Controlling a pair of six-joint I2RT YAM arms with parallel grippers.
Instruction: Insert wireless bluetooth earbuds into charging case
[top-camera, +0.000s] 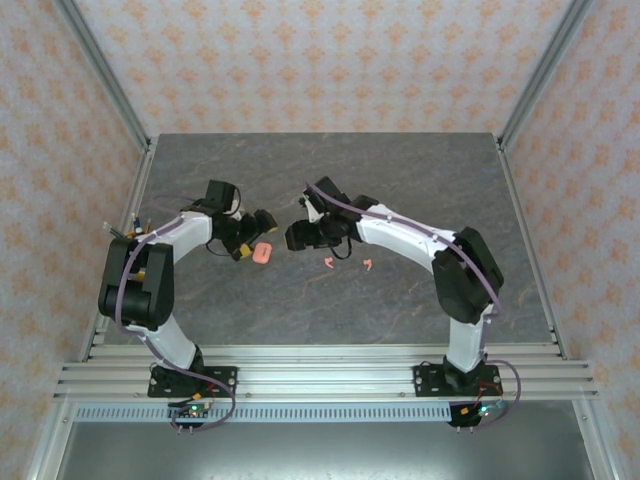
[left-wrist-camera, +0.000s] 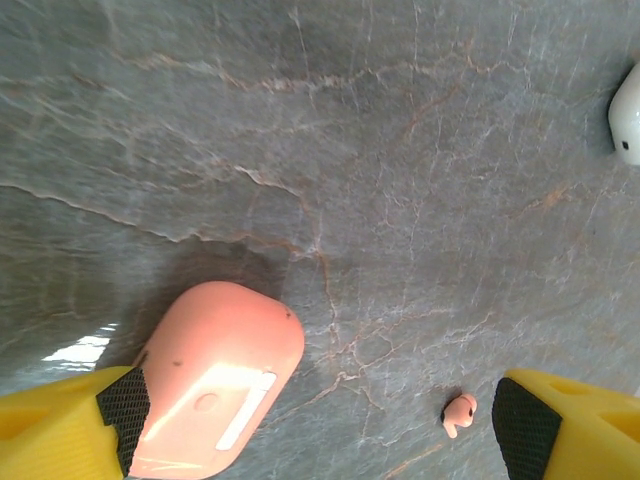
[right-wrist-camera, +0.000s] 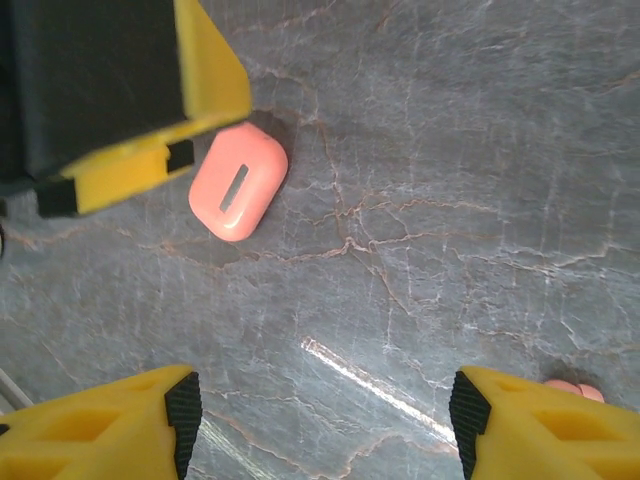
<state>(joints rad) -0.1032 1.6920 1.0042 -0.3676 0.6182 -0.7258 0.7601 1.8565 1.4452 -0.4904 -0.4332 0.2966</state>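
A coral-pink charging case (left-wrist-camera: 215, 385) lies shut on the grey marble table, touching the inner side of my left gripper's left finger (left-wrist-camera: 120, 415). My left gripper (left-wrist-camera: 320, 430) stands open over the table, holding nothing. One coral-pink earbud (left-wrist-camera: 459, 411) lies just inside its right finger. From above, two coral earbuds (top-camera: 327, 262) (top-camera: 367, 264) lie right of the case (top-camera: 263, 252). My right gripper (right-wrist-camera: 320, 420) is open and empty above bare table, with the case (right-wrist-camera: 238, 182) beyond it. An earbud (right-wrist-camera: 575, 388) peeks out behind its right finger.
A white rounded part of the right arm, cut off by the frame edge, hangs over the table. The left gripper's yellow and black body (right-wrist-camera: 120, 90) hangs close to the right gripper. Metal frame posts and patterned walls enclose the table (top-camera: 400, 180).
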